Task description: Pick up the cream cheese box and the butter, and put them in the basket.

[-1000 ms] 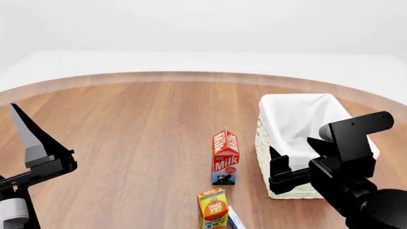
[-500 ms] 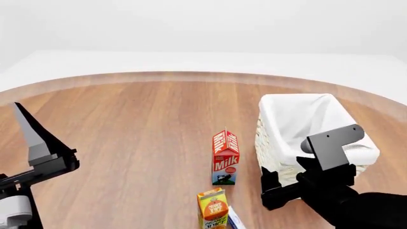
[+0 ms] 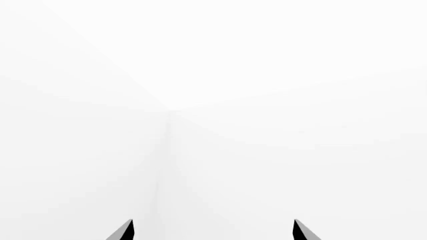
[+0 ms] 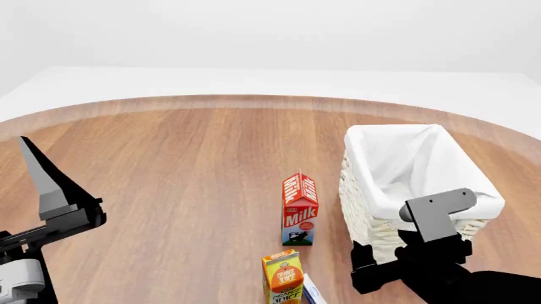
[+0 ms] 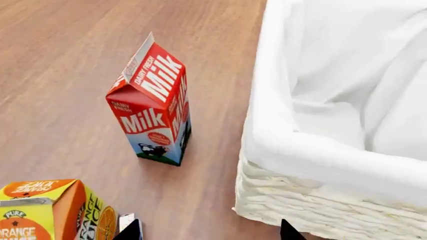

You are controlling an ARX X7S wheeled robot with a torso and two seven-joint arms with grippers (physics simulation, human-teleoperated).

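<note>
Head view: my left gripper (image 4: 38,183) is raised over the left part of the round wooden table (image 4: 186,164), touching nothing; in the left wrist view its two dark fingertips (image 3: 122,232) stand well apart against a blank white background, so it is released and empty.

My right gripper (image 4: 365,269) sits low at the near side of the basket (image 4: 372,218), just in front of the woven wall; its dark body shows in the head view. In the right wrist view two dark fingertips (image 5: 131,231) appear spread at the frame's edge with nothing between them, so this gripper is also released.

The basket, cream-white and woven with a white cloth liner (image 5: 347,95), stands on the right part of the table; what shows of its interior holds only the liner.

A red-and-white milk carton (image 4: 299,209) stands upright just beside the basket, apart from it. Nearer to me an orange juice carton (image 4: 282,276) stands upright.

A sliver of the cream cheese box (image 4: 313,291), blue and white, shows just beside the juice carton at the head view's lower edge, mostly cut off. The butter is not visible in any view.
</note>
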